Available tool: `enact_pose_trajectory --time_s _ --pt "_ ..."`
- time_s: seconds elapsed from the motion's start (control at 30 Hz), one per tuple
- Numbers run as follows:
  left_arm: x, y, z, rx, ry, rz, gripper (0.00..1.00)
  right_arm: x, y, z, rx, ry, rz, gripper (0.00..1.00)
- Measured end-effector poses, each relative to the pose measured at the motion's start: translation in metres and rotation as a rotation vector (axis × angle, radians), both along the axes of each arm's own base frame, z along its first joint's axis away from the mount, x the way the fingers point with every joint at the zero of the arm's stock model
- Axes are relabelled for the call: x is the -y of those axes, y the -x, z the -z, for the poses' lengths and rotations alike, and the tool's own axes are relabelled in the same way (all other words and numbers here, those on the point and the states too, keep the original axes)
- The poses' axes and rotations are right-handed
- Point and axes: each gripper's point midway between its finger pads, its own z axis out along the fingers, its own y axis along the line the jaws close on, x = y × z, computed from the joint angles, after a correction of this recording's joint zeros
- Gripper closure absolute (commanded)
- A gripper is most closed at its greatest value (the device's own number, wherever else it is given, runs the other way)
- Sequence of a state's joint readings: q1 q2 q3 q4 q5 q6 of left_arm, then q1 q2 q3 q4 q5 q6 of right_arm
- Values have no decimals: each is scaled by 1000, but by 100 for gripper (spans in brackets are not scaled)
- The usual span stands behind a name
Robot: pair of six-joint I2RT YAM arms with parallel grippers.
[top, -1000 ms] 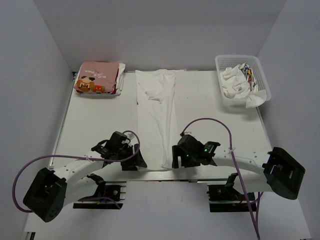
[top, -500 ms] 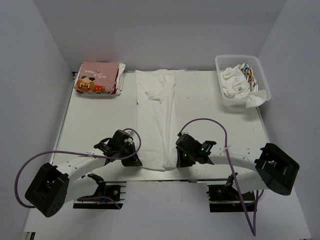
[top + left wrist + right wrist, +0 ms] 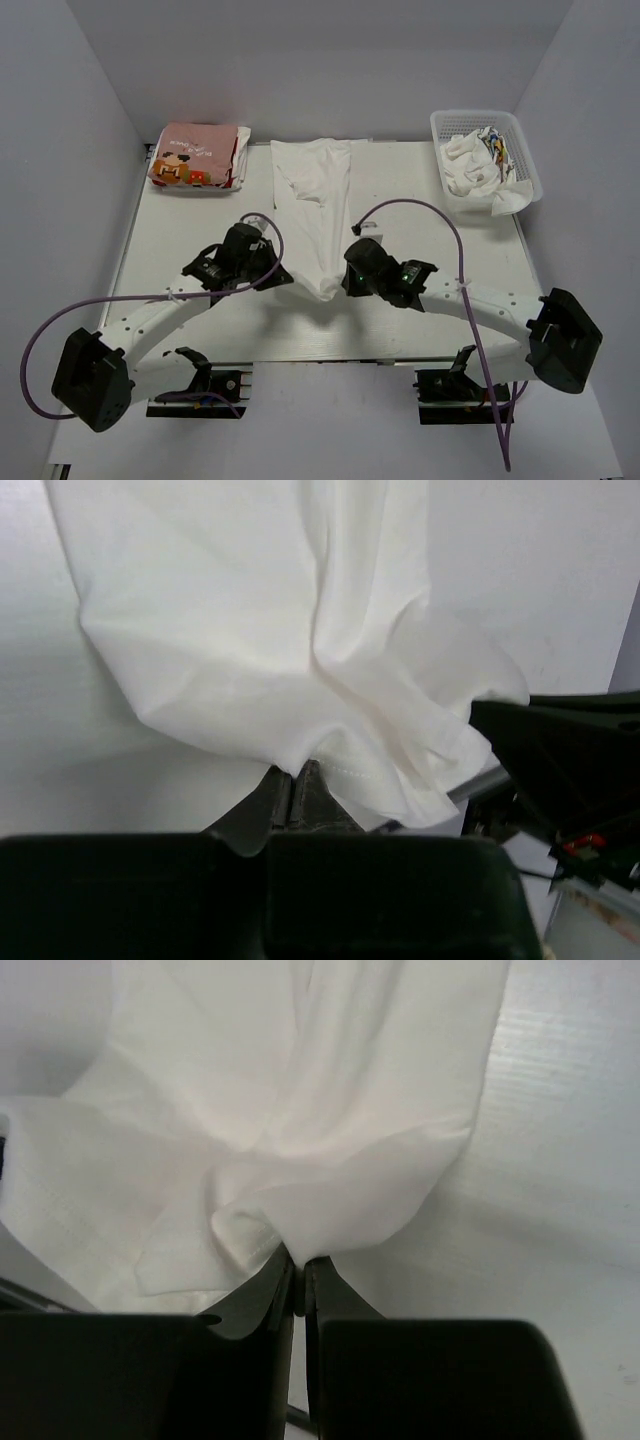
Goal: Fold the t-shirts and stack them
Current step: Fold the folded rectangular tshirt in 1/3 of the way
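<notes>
We note far-right basket (image 3: 528, 158) holding crumpled cloth (image 3: 468, 165); pink tee (image 3: 193, 154) far left. Left claw (image 3: 292, 782), right claw (image 3: 298, 1268) pinch near hem of white tee (image 3: 315, 205).

Soft, even light from above keeps the overhead view bright and sharp, with only faint shadows on the table (image 3: 180, 240) just beneath the left gripper (image 3: 283, 280) and right gripper (image 3: 349, 285). In both wrist views the white t-shirt (image 3: 300, 660) ahead of the fingers is nearly blown out, its folds showing only as pale grey shading, while the dark gripper bodies nearest the lens are underexposed and soft
</notes>
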State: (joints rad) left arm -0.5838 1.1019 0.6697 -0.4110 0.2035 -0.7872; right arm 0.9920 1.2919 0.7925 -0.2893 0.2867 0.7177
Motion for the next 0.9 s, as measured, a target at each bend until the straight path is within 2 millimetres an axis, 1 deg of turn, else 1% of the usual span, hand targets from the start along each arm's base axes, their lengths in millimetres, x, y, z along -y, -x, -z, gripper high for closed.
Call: enact_pose_trajectory --time_s 0.13,0.27,0.4,0.5,0.67,0.77,0.8,0.9 --pt "-1 -34 -22 70 -32 -84 100 -4 -34 -24 87 3 81 93" --pt "1 -74 -42 127 -76 -161 100 -8 -70 -46 165 14 142 93" --pt "0 -105 -50 153 -113 -209 100 -7 -100 -58 217 30 184 93" --pt "-6 -123 -47 154 -146 -240 100 -7 -124 -60 234 49 204 93" --pt "-16 -155 -39 149 -193 -286 100 -10 -162 -54 237 76 215 93" --pt "-23 -171 -30 149 -214 -296 100 -13 -183 -48 228 86 214 93" --pt "-23 -177 -27 149 -219 -294 100 -14 -189 -44 225 87 217 91" --pt "-22 -196 -13 139 -231 -283 100 -15 -207 -35 209 93 221 91"
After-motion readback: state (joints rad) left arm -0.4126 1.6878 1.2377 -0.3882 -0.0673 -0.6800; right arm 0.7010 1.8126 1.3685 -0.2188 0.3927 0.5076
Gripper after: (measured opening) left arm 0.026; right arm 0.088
